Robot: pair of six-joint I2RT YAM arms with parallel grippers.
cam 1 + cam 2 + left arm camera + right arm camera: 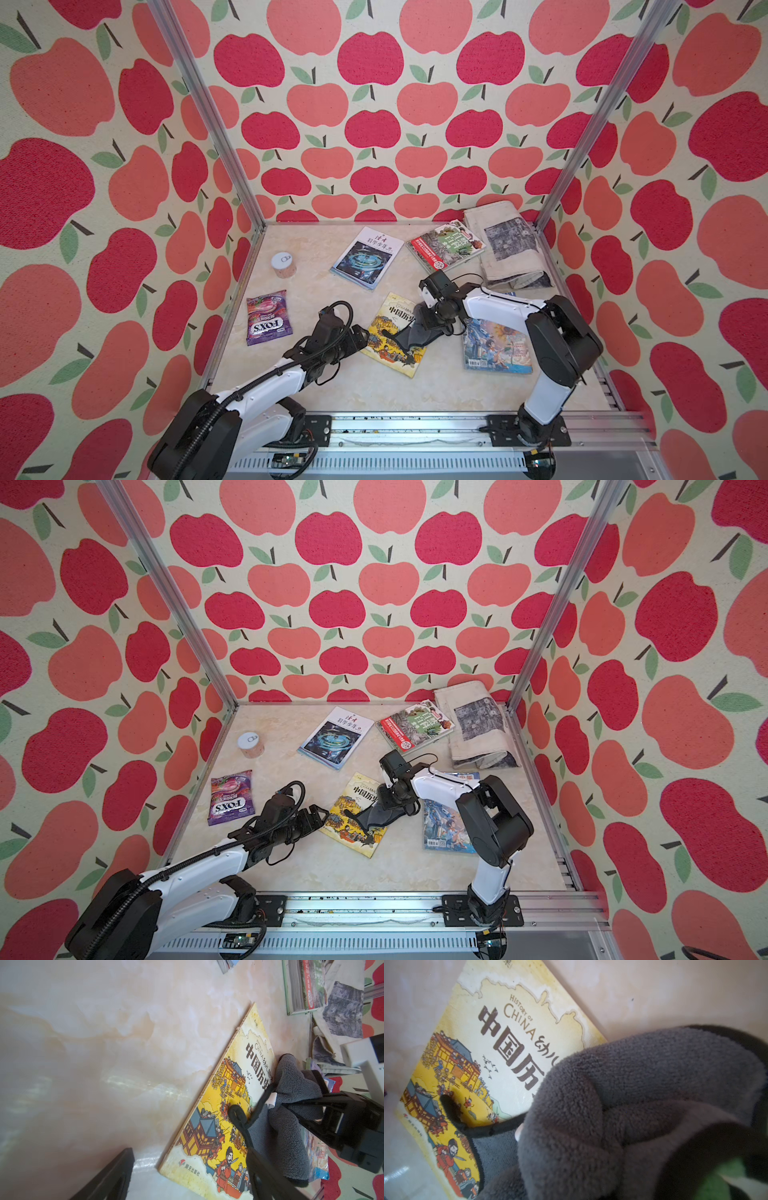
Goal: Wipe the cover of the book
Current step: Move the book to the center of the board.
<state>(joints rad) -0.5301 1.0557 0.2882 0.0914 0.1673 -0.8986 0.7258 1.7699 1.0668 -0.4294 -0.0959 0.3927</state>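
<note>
Wiping under way | your right gripper (pixel 429 322) clenches the grey cloth (pixel 415 338), draped on the yellow book (pixel 388 358) lying flat mid-table (pixel 332 386) | left gripper (pixel 362 334) released, empty, beside the book's edge | much of the cover likely remains unswept.

Four books (pixel 384 347), one grey cloth (pixel 417 337), one candy bag (pixel 268 318), one jar (pixel 284 264), one tote bag (pixel 511 245), two arms (pixel 266 382).

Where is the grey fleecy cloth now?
In both top views the grey fleecy cloth drapes over the right part of the yellow history book, mid-table, pinched in the right end effector, beside the blue illustrated book.
</note>
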